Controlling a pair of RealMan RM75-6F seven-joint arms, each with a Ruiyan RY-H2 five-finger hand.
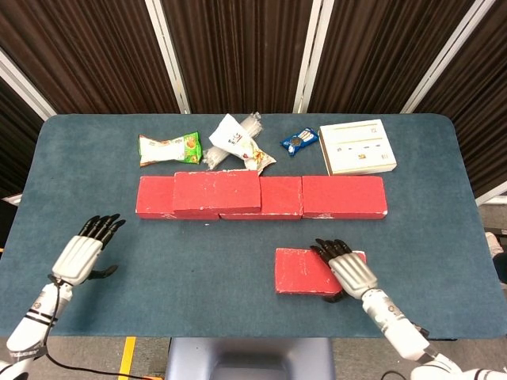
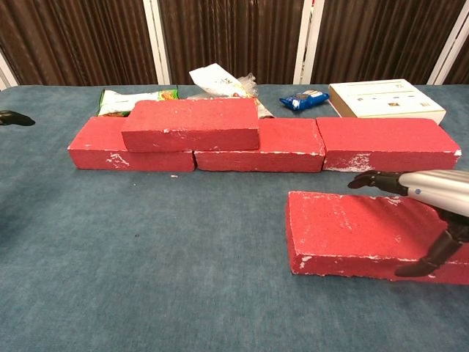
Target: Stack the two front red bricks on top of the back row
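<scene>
Three red bricks form the back row [image 1: 343, 196] [image 2: 388, 143]. A fourth red brick [image 1: 216, 191] [image 2: 190, 123] lies on top of the row's left part. One front red brick [image 1: 299, 271] [image 2: 352, 233] lies flat on the table. My right hand [image 1: 348, 271] [image 2: 429, 187] reaches across that brick's right end, fingers spread over its top and thumb down by its front face. Whether it presses the brick is unclear. My left hand [image 1: 79, 255] [image 2: 13, 117] hovers over bare table at the far left, fingers apart, holding nothing.
Behind the row lie a green snack bag [image 1: 169, 147], a white plastic bag [image 1: 236, 141], a blue packet [image 1: 299, 141] and a flat white box [image 1: 358, 146]. The blue table [image 1: 198, 261] has its front edge close to both hands.
</scene>
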